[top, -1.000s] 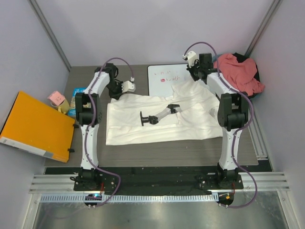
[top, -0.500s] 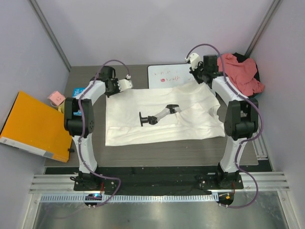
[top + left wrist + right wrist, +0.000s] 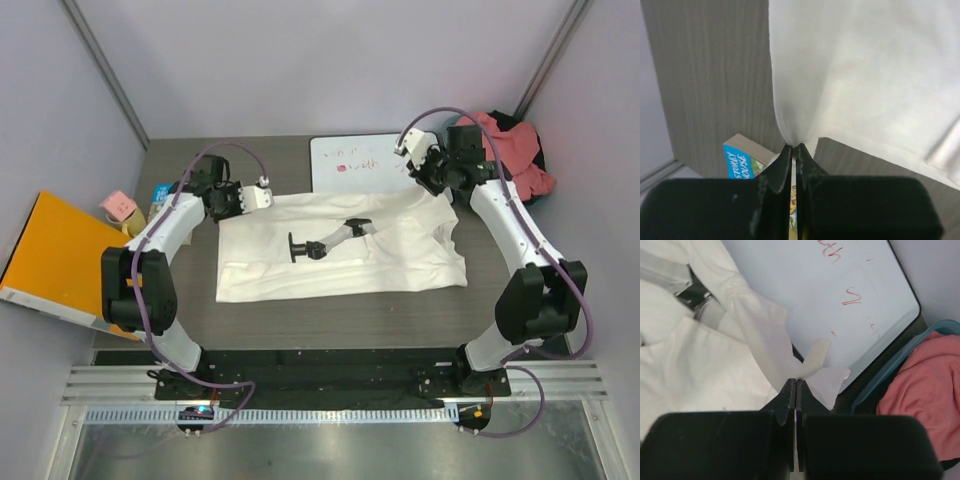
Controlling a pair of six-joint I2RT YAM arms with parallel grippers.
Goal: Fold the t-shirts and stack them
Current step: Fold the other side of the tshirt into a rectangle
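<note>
Gray table [image 3: 300, 322] w/ white tee [image 3: 400, 265]

The white shirt [image 3: 400, 265] is soft, dull cloth with creases. The pink shirt [image 3: 520, 165] is soft, crumpled cloth. The whiteboard [image 3: 345, 150] is smooth and shiny. The table [image 3: 300, 320] looks like dull, streaky grey wood. The bin [image 3: 892, 365] is blue plastic.
</note>
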